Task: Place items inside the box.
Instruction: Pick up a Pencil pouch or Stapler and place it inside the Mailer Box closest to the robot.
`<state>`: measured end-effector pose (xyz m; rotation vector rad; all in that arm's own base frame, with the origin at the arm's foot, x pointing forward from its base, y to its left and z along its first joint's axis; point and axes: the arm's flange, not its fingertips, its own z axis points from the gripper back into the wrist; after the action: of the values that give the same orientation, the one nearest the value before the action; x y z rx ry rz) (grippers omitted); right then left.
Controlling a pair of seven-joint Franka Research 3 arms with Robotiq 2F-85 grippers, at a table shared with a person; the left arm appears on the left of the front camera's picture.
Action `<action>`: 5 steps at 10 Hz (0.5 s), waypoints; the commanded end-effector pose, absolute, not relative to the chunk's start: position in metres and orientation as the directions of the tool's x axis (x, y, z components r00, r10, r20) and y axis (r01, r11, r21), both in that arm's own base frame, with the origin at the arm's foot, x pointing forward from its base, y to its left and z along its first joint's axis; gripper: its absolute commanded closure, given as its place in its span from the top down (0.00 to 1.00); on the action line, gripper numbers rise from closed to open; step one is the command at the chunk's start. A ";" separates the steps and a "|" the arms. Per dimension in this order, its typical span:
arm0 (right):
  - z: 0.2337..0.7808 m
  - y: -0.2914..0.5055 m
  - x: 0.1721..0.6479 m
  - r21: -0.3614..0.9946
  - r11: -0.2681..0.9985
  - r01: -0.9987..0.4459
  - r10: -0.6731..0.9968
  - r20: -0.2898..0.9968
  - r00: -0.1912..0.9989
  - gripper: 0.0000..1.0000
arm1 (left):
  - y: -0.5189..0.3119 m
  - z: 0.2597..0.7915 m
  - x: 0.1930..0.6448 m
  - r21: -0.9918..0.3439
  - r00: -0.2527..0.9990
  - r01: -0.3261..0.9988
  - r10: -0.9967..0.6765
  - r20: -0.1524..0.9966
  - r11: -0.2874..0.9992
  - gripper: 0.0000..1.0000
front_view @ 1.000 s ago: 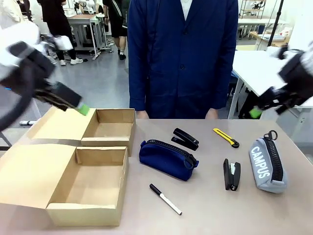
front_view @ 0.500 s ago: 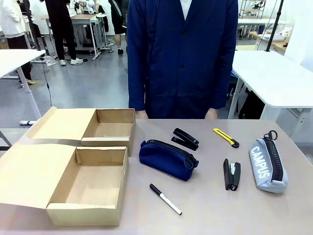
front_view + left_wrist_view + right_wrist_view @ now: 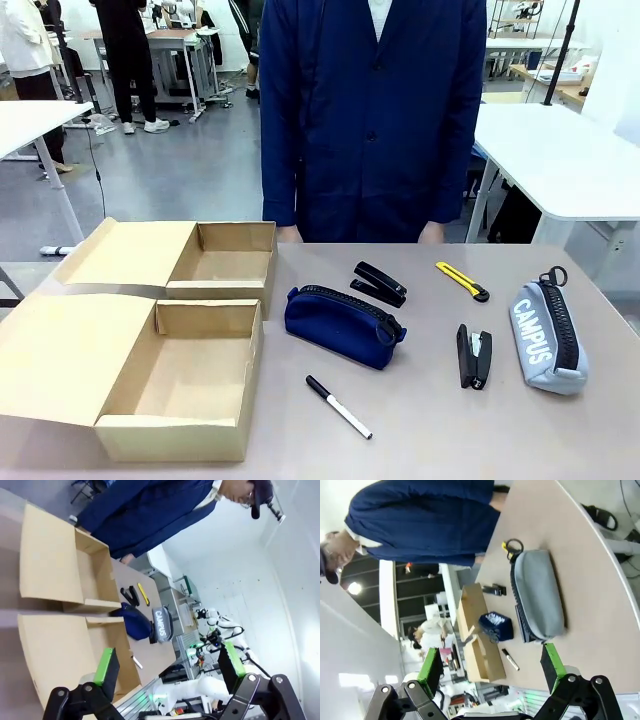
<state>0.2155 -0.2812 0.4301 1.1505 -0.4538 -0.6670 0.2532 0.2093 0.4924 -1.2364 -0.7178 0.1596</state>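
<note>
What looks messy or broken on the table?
Nothing stands out. The navy pencil case, grey pencil case, far stapler, near stapler, marker pen and yellow knife lie apart on the table, none broken. The near box and far box sit open, nothing seen inside.

The front view looks slightly down across the beige tabletop [image 3: 450, 440] from close by, facing a person in a navy coat [image 3: 370, 120] at its far edge. Both wrist views hang high, rolled sideways, well back. All 3 share the grey zip pencil case [image 3: 545, 340] and the nearer brown cardboard box [image 3: 170, 440].
</note>
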 end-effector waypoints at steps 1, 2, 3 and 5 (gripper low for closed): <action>0.452 -0.269 0.211 0.924 0.310 0.222 -0.631 0.025 0.775 1.00 | 0.212 0.494 0.240 -0.880 0.781 0.293 0.438 0.446 0.374 1.00; 0.452 -0.269 0.211 0.924 0.310 0.222 -0.631 0.025 0.775 1.00 | 0.212 0.494 0.240 -0.880 0.781 0.293 0.438 0.446 0.374 1.00; 0.452 -0.269 0.211 0.924 0.310 0.222 -0.631 0.025 0.775 1.00 | 0.212 0.494 0.240 -0.880 0.781 0.293 0.438 0.446 0.374 1.00; 0.452 -0.269 0.211 0.924 0.310 0.222 -0.631 0.025 0.775 1.00 | 0.212 0.494 0.240 -0.880 0.781 0.293 0.438 0.446 0.374 1.00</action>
<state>0.2138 -0.2669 0.4515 1.1292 -0.4108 -0.6096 0.2367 0.2125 0.4910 -1.2054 -0.6897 0.1211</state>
